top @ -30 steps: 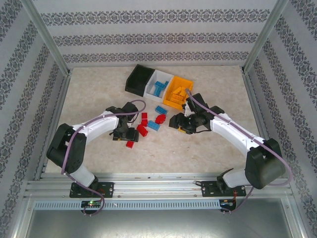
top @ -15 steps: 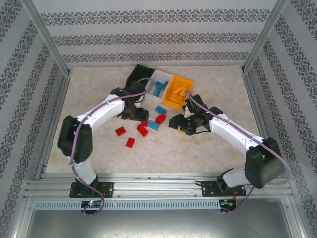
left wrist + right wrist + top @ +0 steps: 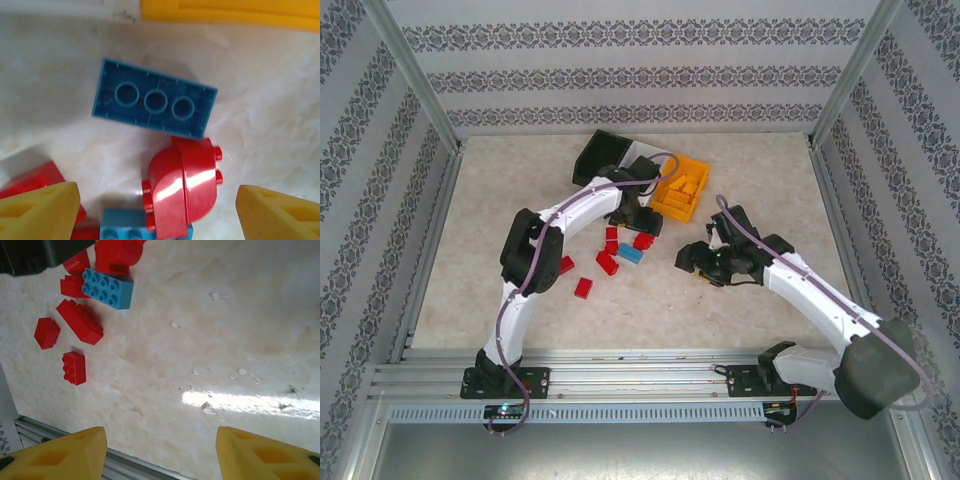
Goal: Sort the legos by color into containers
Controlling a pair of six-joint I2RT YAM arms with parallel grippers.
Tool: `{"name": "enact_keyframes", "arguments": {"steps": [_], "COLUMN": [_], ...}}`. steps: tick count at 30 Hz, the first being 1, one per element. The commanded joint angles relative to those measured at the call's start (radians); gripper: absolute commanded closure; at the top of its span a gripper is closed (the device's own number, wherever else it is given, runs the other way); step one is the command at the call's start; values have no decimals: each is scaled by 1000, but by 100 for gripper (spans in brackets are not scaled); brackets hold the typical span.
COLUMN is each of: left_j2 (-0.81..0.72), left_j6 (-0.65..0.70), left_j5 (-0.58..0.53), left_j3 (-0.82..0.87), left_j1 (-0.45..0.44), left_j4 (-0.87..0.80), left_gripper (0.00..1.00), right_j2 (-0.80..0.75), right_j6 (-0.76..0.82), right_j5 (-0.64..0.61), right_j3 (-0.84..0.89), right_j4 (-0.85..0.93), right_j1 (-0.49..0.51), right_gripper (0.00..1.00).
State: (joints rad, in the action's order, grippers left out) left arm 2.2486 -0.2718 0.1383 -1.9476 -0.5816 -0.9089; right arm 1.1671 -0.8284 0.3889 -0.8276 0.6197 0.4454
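Loose legos lie mid-table: red ones [image 3: 583, 287] [image 3: 608, 262] and a blue one [image 3: 630, 253]. My left gripper [image 3: 645, 222] hangs open just above a cluster next to the bins. In its wrist view a rounded red brick [image 3: 182, 187] sits between the yellow fingertips [image 3: 40, 212], untouched, partly over a blue brick [image 3: 122, 227]. An upside-down blue brick [image 3: 155, 105] lies beyond. The black bin [image 3: 600, 155] and orange bin [image 3: 682, 190] stand at the back; the left arm covers most of the white bin [image 3: 642, 163]. My right gripper [image 3: 690, 258] is open over bare table, holding nothing.
The right wrist view has red bricks [image 3: 74, 367] [image 3: 80, 321] and a blue brick [image 3: 107, 287] at its upper left, the left gripper's black body [image 3: 40, 252] above them, and the table's metal front rail [image 3: 125, 465] below. Orange bricks lie in the orange bin.
My left arm swung from the red bricks at the left, up past the bins, then right over the cluster by the orange bin, its jaws widening. My right gripper drew back slightly.
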Motion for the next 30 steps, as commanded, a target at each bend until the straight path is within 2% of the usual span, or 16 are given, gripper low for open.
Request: {"name": "enact_keyframes", "arguments": {"steps": [1, 7, 16, 19, 26, 30], "left_j2": [50, 171, 274, 282, 272, 219], "left_j6": [70, 118, 140, 141, 118, 100], "left_j5": [-50, -19, -9, -10, 7, 21], "left_j3": [-54, -187, -313, -317, -306, -225], "left_j1": [-5, -4, -3, -3, 0, 0], "left_j4": [12, -22, -54, -51, -80, -58], "left_gripper": [16, 14, 13, 17, 38, 41], "right_j2": [-58, -126, -125, -117, -105, -101], "right_j6": [-24, -17, -6, -6, -8, -6], "right_j5": [-12, -4, -1, 5, 5, 5], "right_j3": [43, 65, 58, 54, 50, 50], "right_j4": [51, 103, 129, 121, 107, 95], "right_j1": [-19, -58, -83, -83, -83, -83], "right_gripper": [40, 38, 36, 37, 36, 36]}}
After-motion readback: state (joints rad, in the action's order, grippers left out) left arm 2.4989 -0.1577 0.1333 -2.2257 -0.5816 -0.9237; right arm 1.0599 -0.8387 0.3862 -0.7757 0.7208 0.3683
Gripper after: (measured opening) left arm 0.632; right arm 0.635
